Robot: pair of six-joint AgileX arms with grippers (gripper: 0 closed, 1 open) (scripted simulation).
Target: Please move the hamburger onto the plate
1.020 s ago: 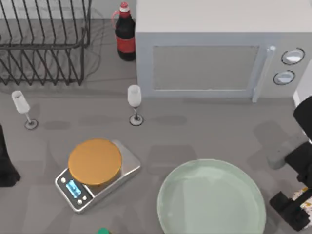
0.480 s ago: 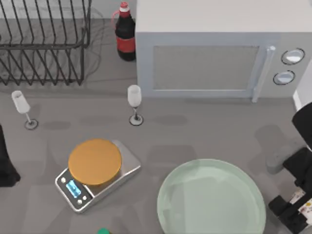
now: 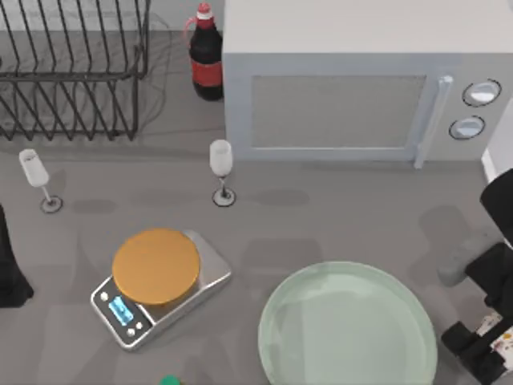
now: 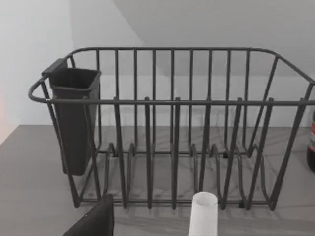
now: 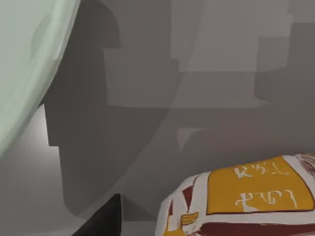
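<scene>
The hamburger (image 3: pixel 505 342) is seen at the surface's right edge beside the plate (image 3: pixel 348 329), under the right tool (image 3: pixel 490 346), unmoved since half a second ago; its grip cannot be told. The left arm is parked at left.

Top view: overhead, looking down at a slant on the table (image 3: pixel 361 216). Left wrist view: low, level, facing the dish rack (image 4: pixel 172 128) from near; rack also at top view's upper left. Right wrist view: very close above the hamburger (image 5: pixel 246 201), plate (image 5: pixel 29 64) rim alongside; plate shared with top view.
</scene>
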